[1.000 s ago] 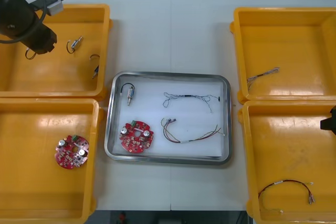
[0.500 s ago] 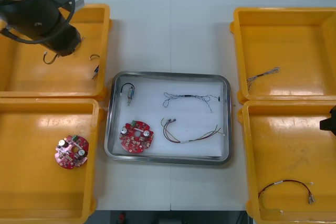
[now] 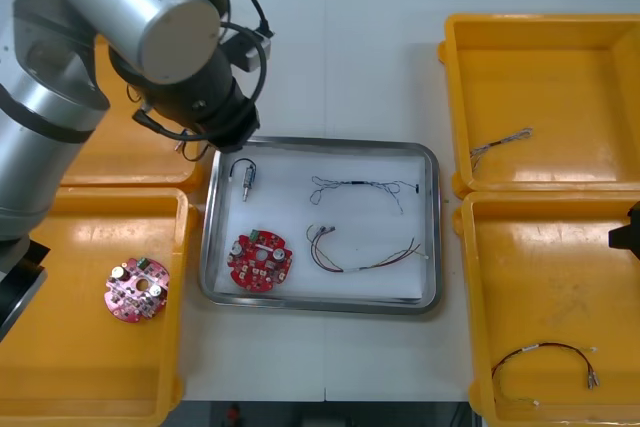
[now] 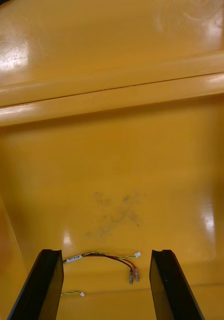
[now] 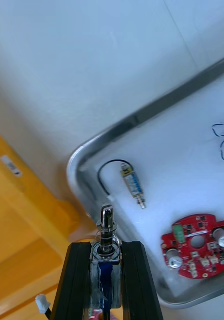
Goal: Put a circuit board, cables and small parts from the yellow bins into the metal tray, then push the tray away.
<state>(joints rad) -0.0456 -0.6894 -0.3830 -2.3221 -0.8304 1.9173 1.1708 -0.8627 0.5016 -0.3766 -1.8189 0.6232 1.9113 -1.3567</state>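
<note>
Hovering at the far-left corner of the metal tray (image 3: 330, 141), the left gripper (image 5: 107, 250) is clamped on a small metal part (image 5: 106, 225), a sprung pin standing up between the black fingers. The wrist view puts it right over the tray's rounded rim, with the far-left yellow bin (image 3: 120, 179) just behind.

Inside the tray lie another small part on a black lead (image 3: 245, 179), a round red circuit board (image 3: 260, 260), a thin dark cable (image 3: 360, 187) and a reddish cable (image 3: 365, 265).

This looks like the placing step, and the release point is what matters. My call: carry the part a little farther in over the white lining, clear of the rim so it can't tip back onto the worktop (image 3: 330, 57). Keep it off the part with the lead, and aim for the bare patch between that and the board. Get low before opening, because a round pin dropped from height will likely roll.

Out on the right, the right gripper (image 4: 105, 251) waits with its fingers spread wide over the near right bin (image 3: 470, 297), a red and yellow cable (image 4: 119, 258) lying below.
</note>
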